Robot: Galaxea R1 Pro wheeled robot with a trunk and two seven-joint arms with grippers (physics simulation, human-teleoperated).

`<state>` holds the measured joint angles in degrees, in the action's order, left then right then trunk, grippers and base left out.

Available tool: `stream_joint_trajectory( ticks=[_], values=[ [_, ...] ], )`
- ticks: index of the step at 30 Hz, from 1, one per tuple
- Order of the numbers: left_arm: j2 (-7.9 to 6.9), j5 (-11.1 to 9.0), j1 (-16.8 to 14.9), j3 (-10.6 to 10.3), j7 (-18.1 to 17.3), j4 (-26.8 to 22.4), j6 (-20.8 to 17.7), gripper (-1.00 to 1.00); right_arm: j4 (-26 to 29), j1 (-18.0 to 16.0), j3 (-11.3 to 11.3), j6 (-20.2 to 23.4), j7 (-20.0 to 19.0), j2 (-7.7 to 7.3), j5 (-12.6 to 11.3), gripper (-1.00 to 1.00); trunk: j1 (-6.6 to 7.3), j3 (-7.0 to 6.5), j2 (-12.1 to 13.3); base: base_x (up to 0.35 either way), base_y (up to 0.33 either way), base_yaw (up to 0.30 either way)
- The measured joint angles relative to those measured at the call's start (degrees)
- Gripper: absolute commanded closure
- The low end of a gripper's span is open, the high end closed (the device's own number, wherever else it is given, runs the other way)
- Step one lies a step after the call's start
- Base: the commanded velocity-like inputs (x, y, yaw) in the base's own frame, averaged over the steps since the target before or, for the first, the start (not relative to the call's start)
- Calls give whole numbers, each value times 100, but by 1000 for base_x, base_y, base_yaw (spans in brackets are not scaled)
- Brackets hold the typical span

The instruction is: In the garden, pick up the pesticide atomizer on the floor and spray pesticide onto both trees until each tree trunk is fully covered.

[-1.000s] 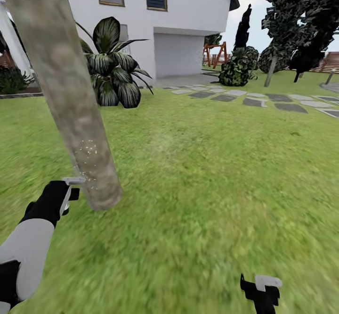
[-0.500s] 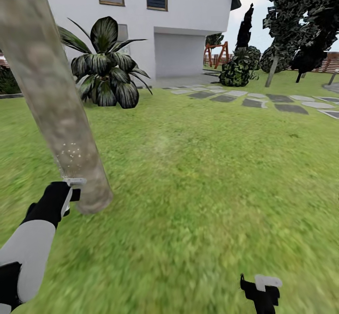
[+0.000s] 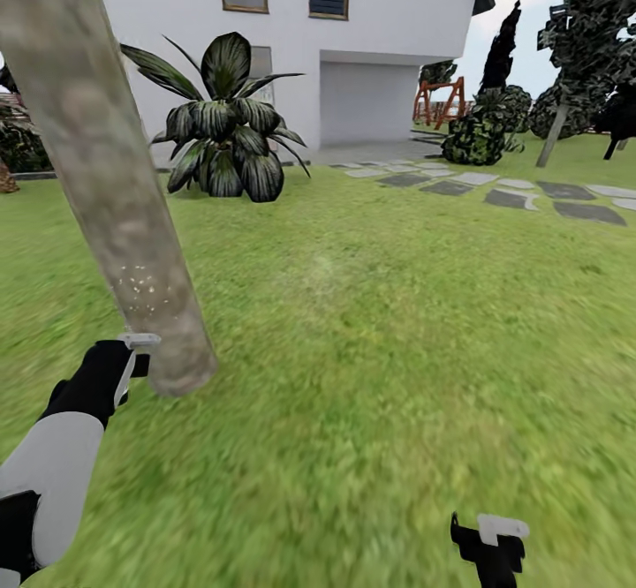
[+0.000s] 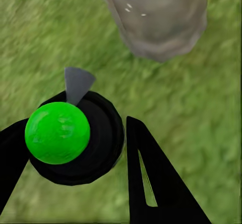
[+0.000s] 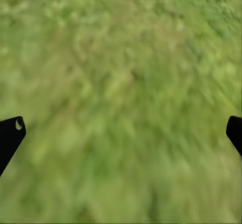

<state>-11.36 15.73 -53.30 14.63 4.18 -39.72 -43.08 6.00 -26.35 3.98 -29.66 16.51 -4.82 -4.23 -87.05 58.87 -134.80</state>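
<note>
Left wrist view, black atomizer point(image 4: 75, 143), green round cap, grey nozzle

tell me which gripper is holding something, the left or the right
The left gripper: its black fingers flank the black atomizer with a green ball top, beside the mottled grey-tan tree trunk. The right gripper hangs open above green grass.

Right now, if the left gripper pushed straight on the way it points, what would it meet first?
Probably the base of the tree trunk; the left gripper, shut on the atomizer, points near it, though depth is unclear.
</note>
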Motion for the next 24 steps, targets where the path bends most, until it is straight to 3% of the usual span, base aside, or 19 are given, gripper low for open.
stream_joint_trajectory(
  ticks=[13, 21, 24],
  values=[
    [1, -7, -56, 8, -5, -37, -18, 100, 1, 1, -2, 1, 0, 0, -6, -100, 0, 0, 0, 175, -240, 8],
    [21, -42, -11, 15, 6, -1, -8, 100, -1, -1, -2, 0, 5, 0, -7, -100, -2, 0, 0, 60, -263, 247],
    [38, -53, 148, 29, 11, 101, 17, 100, -1, -1, -2, 0, 2, 0, -6, -100, -2, 1, 0, 2, -271, 275]
  ],
)
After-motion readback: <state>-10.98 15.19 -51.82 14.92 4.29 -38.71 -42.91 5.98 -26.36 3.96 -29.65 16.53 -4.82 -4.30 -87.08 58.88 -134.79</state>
